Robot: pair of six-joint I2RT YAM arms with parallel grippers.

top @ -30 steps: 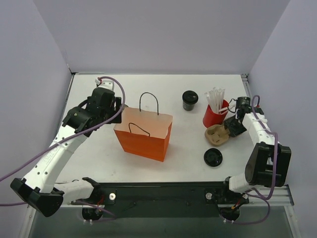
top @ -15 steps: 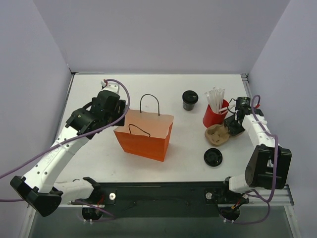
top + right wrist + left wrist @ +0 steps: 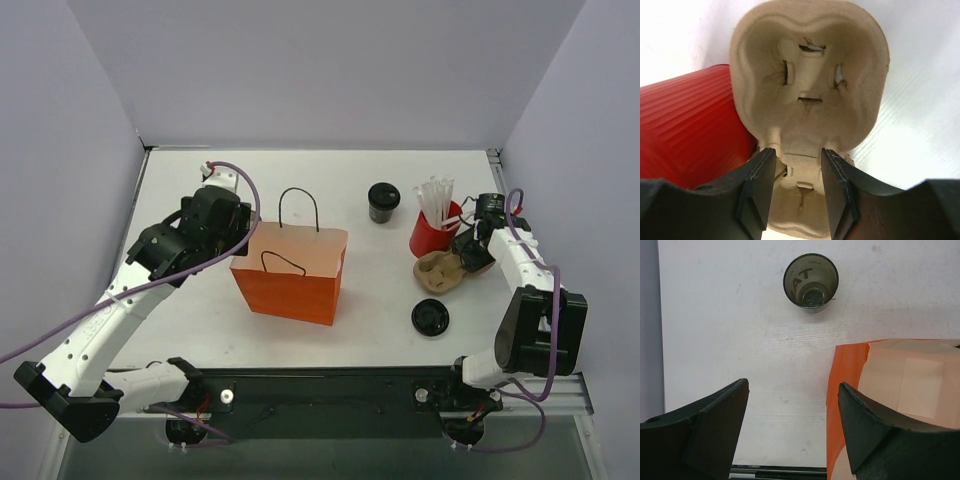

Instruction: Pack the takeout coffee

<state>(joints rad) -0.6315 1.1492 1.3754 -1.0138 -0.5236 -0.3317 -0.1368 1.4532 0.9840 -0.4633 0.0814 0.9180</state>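
Observation:
The takeout coffee (image 3: 383, 201), a small dark cup with a black round lid, stands at the back of the table, right of the orange paper bag (image 3: 290, 276). No gripper is near it. My left gripper (image 3: 238, 222) is open and hangs over the bag's left top edge. In the left wrist view the gripper (image 3: 792, 385) has one finger over the table and one over the bag's opening (image 3: 905, 385). My right gripper (image 3: 468, 255) is partly open at the narrow waist of the cardboard cup carrier (image 3: 438, 270), seen close in the right wrist view (image 3: 807, 75).
A lidless dark see-through cup (image 3: 811, 282) stands on the table left of the bag, hidden under my left arm in the top view. A red cup of straws (image 3: 433, 232) touches the carrier. A flat black lid (image 3: 430, 317) lies near the front right.
My left gripper has moved a little right and forward over the bag's left edge, and the bag has shifted slightly. My right gripper has edged in onto the carrier.

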